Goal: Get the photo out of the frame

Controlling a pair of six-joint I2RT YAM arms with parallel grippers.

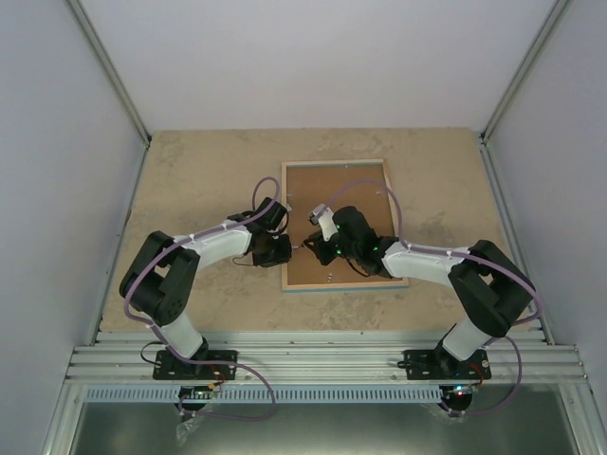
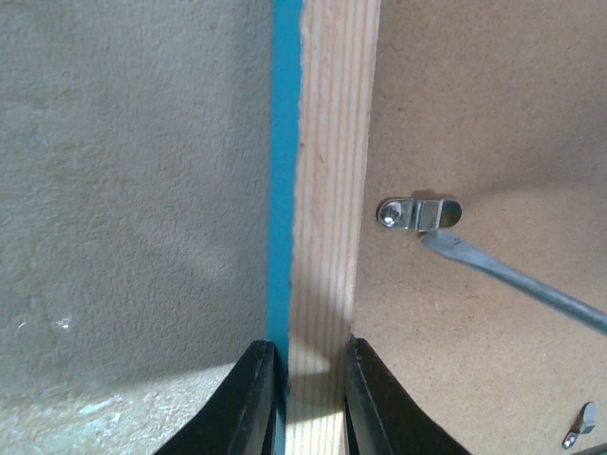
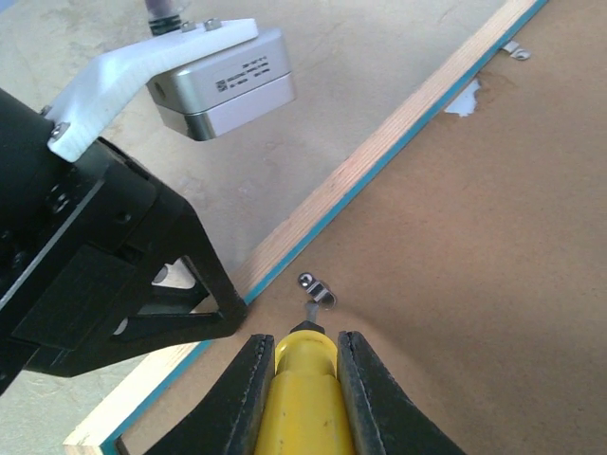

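On the left, your left gripper point(image 2: 305, 403) is pinching the frame point(image 2: 327, 142), one finger on the turquoise outer edge and the other on the inner side of the wood, with the bare desk point(image 2: 123, 190) beyond it. The frame lies face down, its long sides running away from the arm bases, and the brown backing board point(image 2: 474, 95) covers it. The photo is not visible; I'd judge it sits under that board.

Just right of the pinched side, a small metal clip point(image 2: 420, 212) is screwed to the board beside the wood. It sits straight ahead of your right gripper point(image 3: 303, 351), which is clamped on the yellow handle of a screwdriver point(image 3: 303, 403). The blade runs along the gripper's axis and its tip is at the clip's near edge. Whether it actually touches is not clear. That clip is already swung aside, while the left arm steadies the frame.
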